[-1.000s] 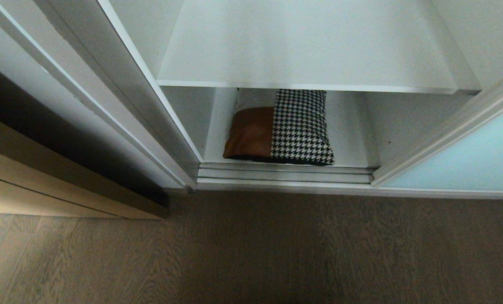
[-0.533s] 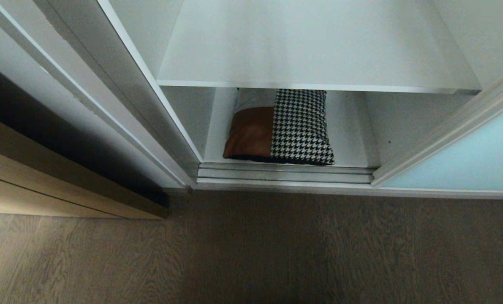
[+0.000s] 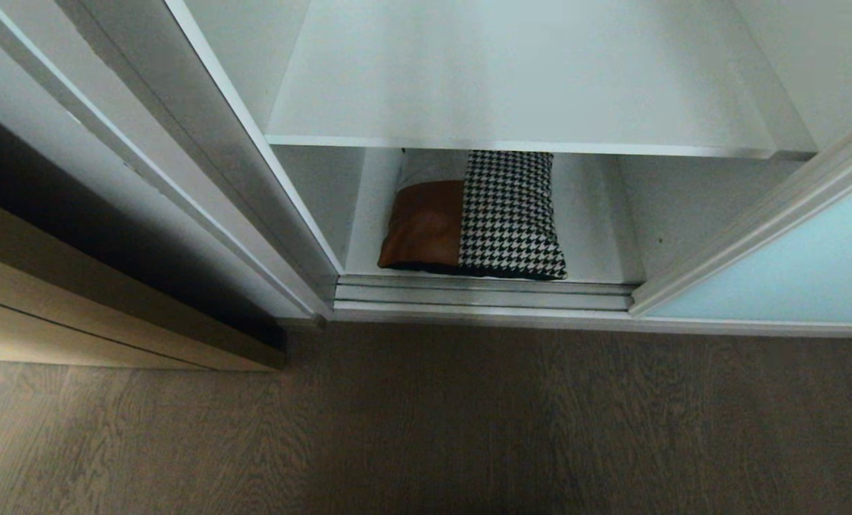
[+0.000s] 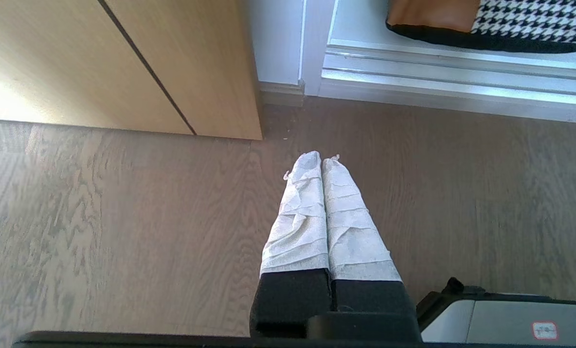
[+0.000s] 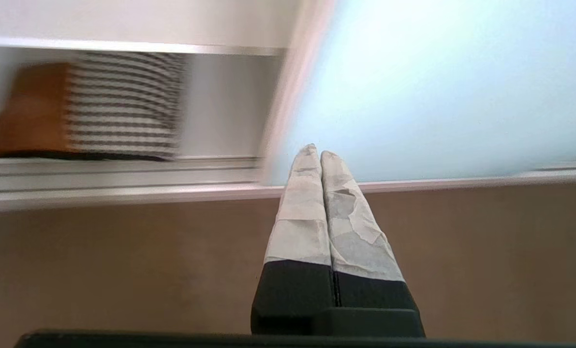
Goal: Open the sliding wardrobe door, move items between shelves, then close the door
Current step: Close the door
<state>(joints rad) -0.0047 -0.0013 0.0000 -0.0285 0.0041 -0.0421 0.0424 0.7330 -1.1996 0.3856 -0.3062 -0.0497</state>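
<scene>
1. Head view: sliding wardrobe door (image 3: 790,265) standing pushed aside to the right, opening exposed. Cushion (image 3: 472,218) lying on the bottom shelf (image 3: 594,236), just behind the floor track (image 3: 483,295), nearer the left wall of the compartment. Upper shelf (image 3: 518,79) sitting above it with nothing showing on it. Neither arm appearing here. Wood floor (image 3: 426,422) filling the foreground.

2. Left wrist view: left claw (image 4: 322,162) hanging over the floor, taped fingers pressed together, gripping nothing. Light-brown wooden door (image 4: 123,63) off to one side; edge of the cushion (image 4: 481,24) and the track (image 4: 452,77) showing beyond. Looking parked.

3. Right wrist view: right claw (image 5: 315,153) also pinched fully together and carrying nothing, pointing at the lower frame of the aqua glass panel (image 5: 437,87), well short of the wardrobe. Cushion (image 5: 84,111) blurred, off to the side of the fingertips.

4. Judging the step: door-opening apparently done; moving the cushion between shelves seemingly just starting, right arm being the likely worker.

5. Next move calling for: swinging the right claw across toward the cushion, spreading the fingers wide before contact, entering low under the upper shelf's front edge, and pinching a soft edge or corner.
</scene>
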